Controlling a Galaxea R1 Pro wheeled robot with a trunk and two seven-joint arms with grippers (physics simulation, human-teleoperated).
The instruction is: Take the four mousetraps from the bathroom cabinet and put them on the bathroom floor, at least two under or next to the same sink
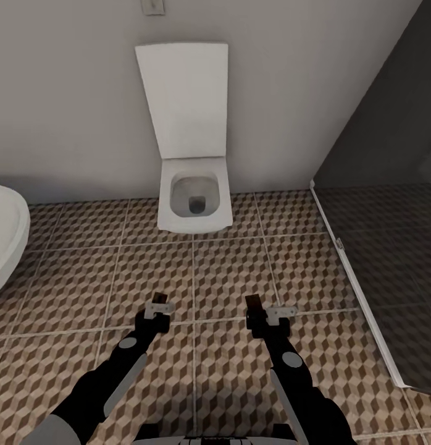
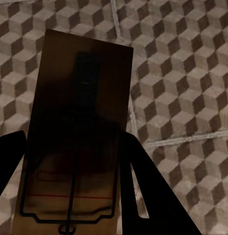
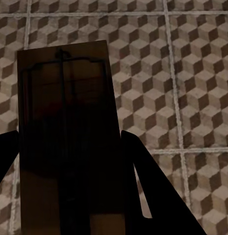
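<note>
Currently each tool carries one mousetrap: the left tool [image 1: 159, 307] is clamped on a brown wooden mousetrap [image 2: 77, 127], and the right tool [image 1: 269, 313] grips a second mousetrap [image 3: 67, 132], both held above the bathroom floor [image 1: 228, 272]. A white toilet [image 1: 194, 191] stands at twelve o'clock against the wall, and a white rounded fixture's edge [image 1: 5, 238] sits at nine o'clock. Judging from this, two traps are out of the cabinet but not yet set down; the other two remain to be accounted for.
</note>
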